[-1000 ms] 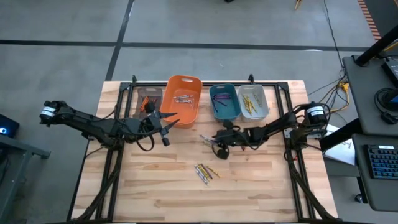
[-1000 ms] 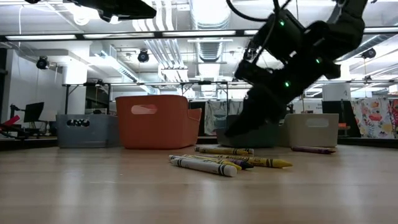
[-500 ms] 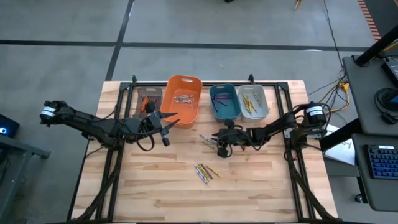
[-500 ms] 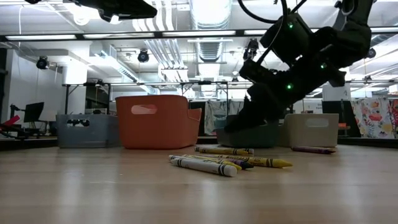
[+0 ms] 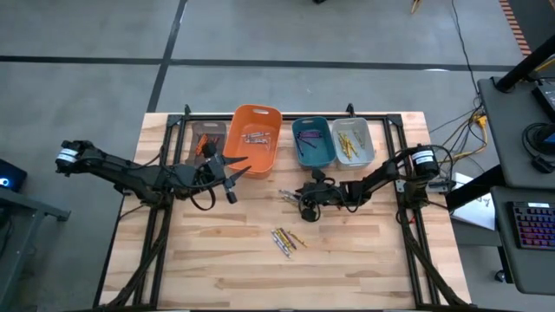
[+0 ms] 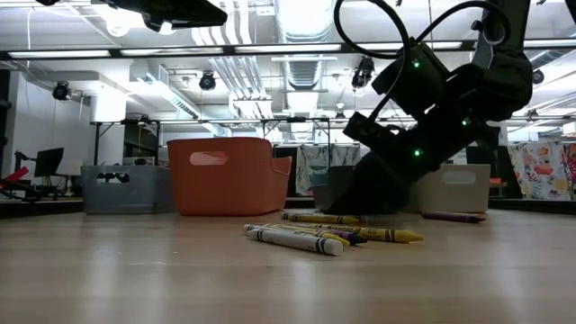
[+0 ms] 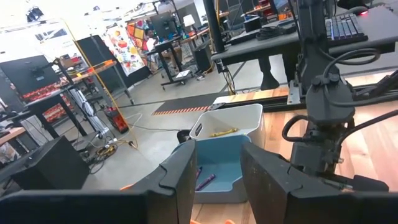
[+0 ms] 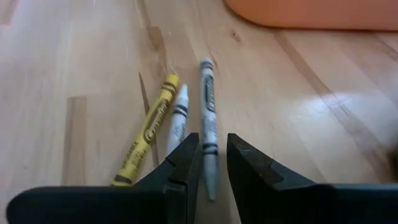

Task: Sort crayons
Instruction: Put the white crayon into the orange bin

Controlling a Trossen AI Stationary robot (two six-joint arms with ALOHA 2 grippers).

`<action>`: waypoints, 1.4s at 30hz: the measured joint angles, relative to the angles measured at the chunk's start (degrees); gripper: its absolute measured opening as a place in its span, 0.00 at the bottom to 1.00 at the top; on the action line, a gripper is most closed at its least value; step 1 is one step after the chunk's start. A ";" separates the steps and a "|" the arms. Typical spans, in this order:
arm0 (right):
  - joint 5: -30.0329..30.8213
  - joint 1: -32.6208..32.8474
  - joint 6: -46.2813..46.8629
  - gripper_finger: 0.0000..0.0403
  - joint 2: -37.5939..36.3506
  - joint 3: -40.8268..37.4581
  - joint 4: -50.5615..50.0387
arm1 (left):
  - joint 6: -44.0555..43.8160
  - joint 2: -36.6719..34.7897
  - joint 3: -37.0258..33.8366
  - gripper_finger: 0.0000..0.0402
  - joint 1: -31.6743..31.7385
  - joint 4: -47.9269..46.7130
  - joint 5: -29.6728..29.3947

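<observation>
Three crayons lie side by side on the wooden table near the orange bin (image 5: pixel 257 139): a yellow one (image 8: pixel 149 130), a white one (image 8: pixel 178 118) and a grey one (image 8: pixel 208 124). My right gripper (image 8: pixel 213 155) is down at the table (image 5: pixel 305 204), open by a narrow gap, with a finger on either side of the grey crayon's near part; I see no hold. A second bunch of crayons (image 5: pixel 286 239) lies nearer the front edge and shows in the low view (image 6: pixel 324 234). My left gripper (image 5: pixel 229 178) is open and empty, held above the table beside the orange bin.
Four bins stand in a row at the far edge: brown-grey (image 5: pixel 208 139), orange, teal (image 5: pixel 312 141) and pale grey (image 5: pixel 353 141), each holding crayons. A lone purple crayon (image 6: pixel 454 216) lies at the right in the low view. Bare wood lies toward the front.
My right gripper has come down from a little above the table onto the three crayons near the orange bin, and its arm has bent lower. The crayons have stayed where they were.
</observation>
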 joint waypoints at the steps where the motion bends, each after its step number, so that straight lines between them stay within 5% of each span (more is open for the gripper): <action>1: 0.35 0.00 -0.02 0.18 0.19 0.00 0.15 | 0.00 0.00 0.00 0.27 0.00 0.00 0.00; 11: 0.64 -0.61 -0.60 0.17 0.68 -0.02 0.31 | 0.00 0.00 0.00 0.27 0.00 0.00 0.00; 23: 1.21 -1.05 -1.05 0.04 0.61 -0.09 0.13 | 0.00 0.00 0.00 0.27 0.00 0.02 0.00; 30: 0.62 -1.05 -1.05 0.03 -4.56 0.61 -2.46 | 0.57 -1.70 0.00 0.27 0.01 0.20 -0.07; 42: 0.90 -3.46 -4.89 0.03 -17.02 19.30 -37.07 | 3.08 -8.65 0.00 0.27 0.00 -2.81 -0.09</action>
